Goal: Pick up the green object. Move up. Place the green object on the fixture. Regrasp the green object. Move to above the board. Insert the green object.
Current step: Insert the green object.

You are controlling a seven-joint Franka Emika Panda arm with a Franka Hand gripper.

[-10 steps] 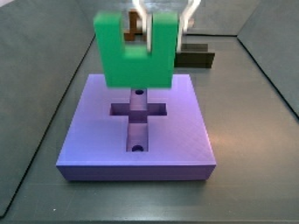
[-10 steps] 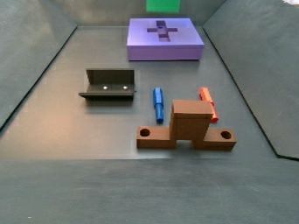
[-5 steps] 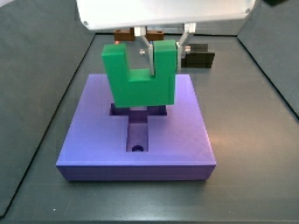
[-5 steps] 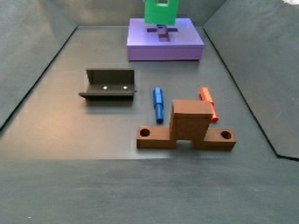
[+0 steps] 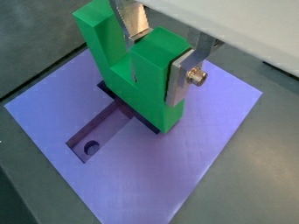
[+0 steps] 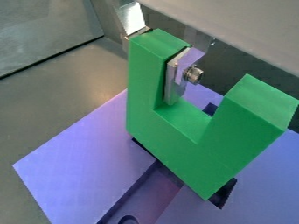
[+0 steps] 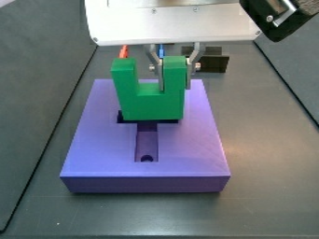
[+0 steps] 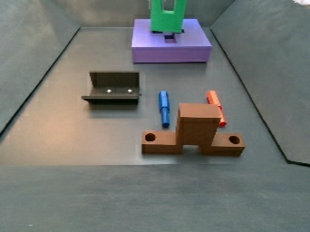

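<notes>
Green object (image 5: 131, 70) in both wrist views sat clenched by one leg in the gripper (image 5: 158, 54), its base at the board's (image 5: 198, 149) cross recess. In both side views it stood upright, legs up, on the board (image 7: 187, 154), where a slight tilt could jam it against the recess edge.

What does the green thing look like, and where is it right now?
The green object is a bright green, smooth, plastic-looking block with a square notch between two legs pointing up. It stands upright, its base down in the cross-shaped recess of the purple board. The gripper reaches down from above, its silver fingers clamping one leg.
</notes>
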